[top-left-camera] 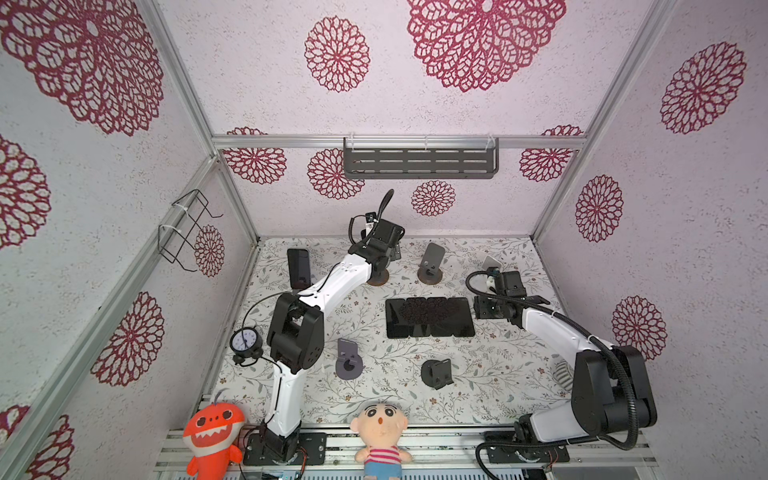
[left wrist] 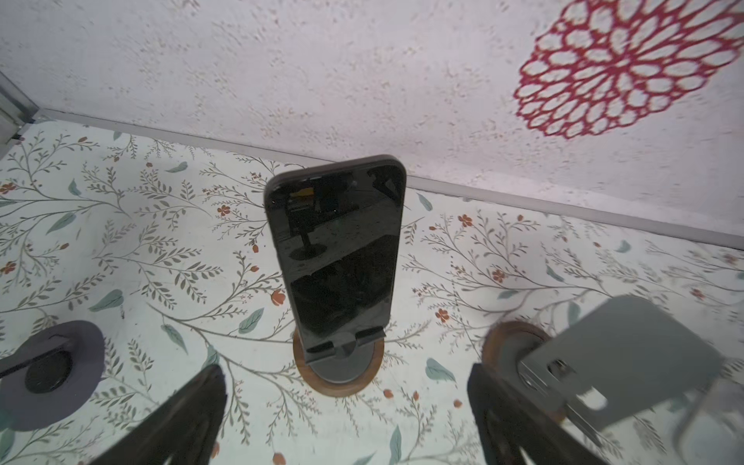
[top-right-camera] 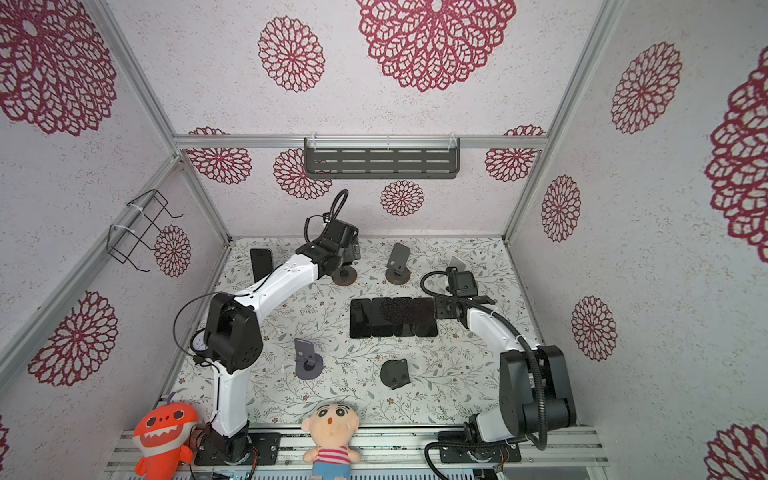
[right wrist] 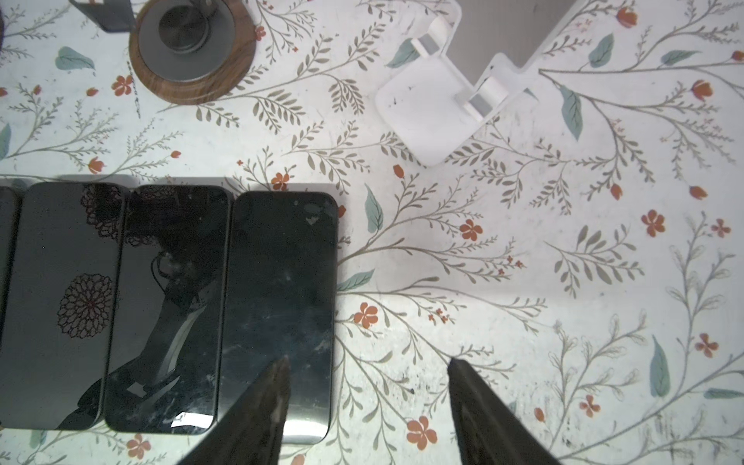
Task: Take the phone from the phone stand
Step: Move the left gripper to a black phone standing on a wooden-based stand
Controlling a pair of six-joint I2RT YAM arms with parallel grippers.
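- The phone (left wrist: 338,257) leans upright in the phone stand (left wrist: 340,372) near the worktop's (top-left-camera: 498,374) far edge, dead ahead of the left gripper (left wrist: 346,368), jaws spread wide.
- The right gripper (right wrist: 368,359), jaws parted, is farther off.

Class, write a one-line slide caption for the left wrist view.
Open left gripper faces a dark phone standing on its round stand.

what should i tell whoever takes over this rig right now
Left claw: open, facing the phone on the wood-based stand, not touching it.
Right claw: open, empty, above the end of four phones lying flat in a row.
Done: those four are down.
To do: lift this phone out; another upright phone by the left wall may remain too.
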